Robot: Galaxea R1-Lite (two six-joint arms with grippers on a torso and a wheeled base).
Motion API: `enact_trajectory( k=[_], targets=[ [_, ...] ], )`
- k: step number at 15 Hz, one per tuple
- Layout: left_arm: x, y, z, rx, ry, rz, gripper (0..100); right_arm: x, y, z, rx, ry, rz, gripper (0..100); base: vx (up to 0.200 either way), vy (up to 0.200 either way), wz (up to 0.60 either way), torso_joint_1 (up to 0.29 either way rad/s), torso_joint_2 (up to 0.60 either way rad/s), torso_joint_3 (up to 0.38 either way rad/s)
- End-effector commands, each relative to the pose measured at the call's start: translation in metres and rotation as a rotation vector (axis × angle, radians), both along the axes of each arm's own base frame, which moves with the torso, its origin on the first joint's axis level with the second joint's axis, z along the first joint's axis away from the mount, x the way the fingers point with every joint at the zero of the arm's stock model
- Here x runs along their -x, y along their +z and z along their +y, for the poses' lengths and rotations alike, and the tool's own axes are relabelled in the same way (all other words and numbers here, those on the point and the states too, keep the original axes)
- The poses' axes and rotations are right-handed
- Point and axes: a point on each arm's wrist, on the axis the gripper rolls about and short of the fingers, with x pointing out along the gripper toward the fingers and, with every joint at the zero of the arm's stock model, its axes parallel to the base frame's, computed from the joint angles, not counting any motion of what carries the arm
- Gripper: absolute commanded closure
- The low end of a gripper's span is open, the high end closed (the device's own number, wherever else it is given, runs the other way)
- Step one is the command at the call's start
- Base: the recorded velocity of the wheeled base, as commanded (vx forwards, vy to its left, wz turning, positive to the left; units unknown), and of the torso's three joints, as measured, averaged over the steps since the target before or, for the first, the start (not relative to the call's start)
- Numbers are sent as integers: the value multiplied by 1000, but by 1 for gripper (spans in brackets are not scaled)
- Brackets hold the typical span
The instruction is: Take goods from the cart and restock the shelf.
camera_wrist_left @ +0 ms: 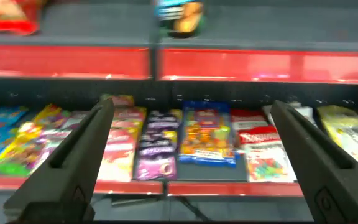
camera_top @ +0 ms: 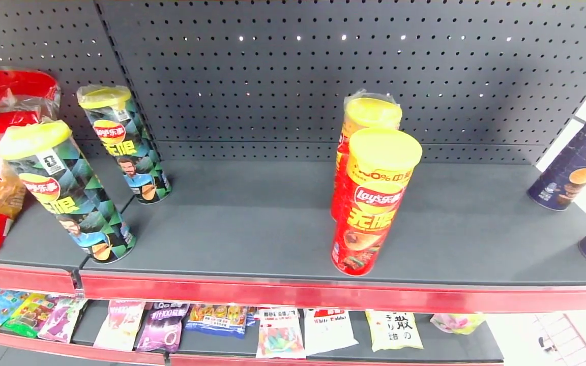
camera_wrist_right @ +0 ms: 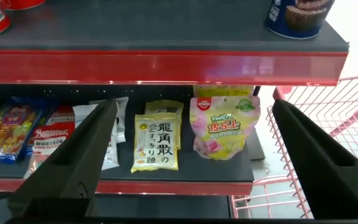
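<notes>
Left claw (camera_wrist_left: 191, 106) and right claw (camera_wrist_right: 192, 106) both stand apart, empty.
Red yellow-lidded chip tube (camera_top: 374, 203) stands upright near the grey metal shelf (camera_top: 272, 229) front edge.

You get a red oval logo w/ big yellow characters on the front green canister (camera_top: 66, 193), rear green canister (camera_top: 125, 145) and front red canister (camera_top: 374, 203); the front green one also has a small white sticker (camera_top: 50, 161) near its lid, prob. a code, too small to read. The blue canister (camera_top: 575, 157) shows large white letters, cut off at the frame edge. On the lower shelf (camera_wrist_right: 166, 186) the yellow packet (camera_wrist_right: 156, 143) carries bold black characters, the pink pouch (camera_wrist_right: 224, 124) orange lettering.
</notes>
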Motion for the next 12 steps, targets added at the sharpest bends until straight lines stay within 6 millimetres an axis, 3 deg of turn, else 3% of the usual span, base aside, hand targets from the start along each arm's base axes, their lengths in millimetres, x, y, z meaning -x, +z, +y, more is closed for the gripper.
enact_trajectory(
  k=[1, 6, 9, 12],
  targets=[
    [0, 0, 0, 1, 1, 0, 0, 0, 0, 0, 0, 1, 0, 0, 0, 0, 0, 0, 0, 0],
    [0, 0, 0, 1, 1, 0, 0, 0, 0, 0, 0, 1, 0, 0, 0, 0, 0, 0, 0, 0],
    [0, 0, 0, 1, 1, 0, 0, 0, 0, 0, 0, 1, 0, 0, 0, 0, -600, -4, -2, 2],
    [0, 0, 0, 1, 1, 0, 0, 0, 0, 0, 0, 1, 0, 0, 0, 0, 0, 0, 0, 0]
  ],
)
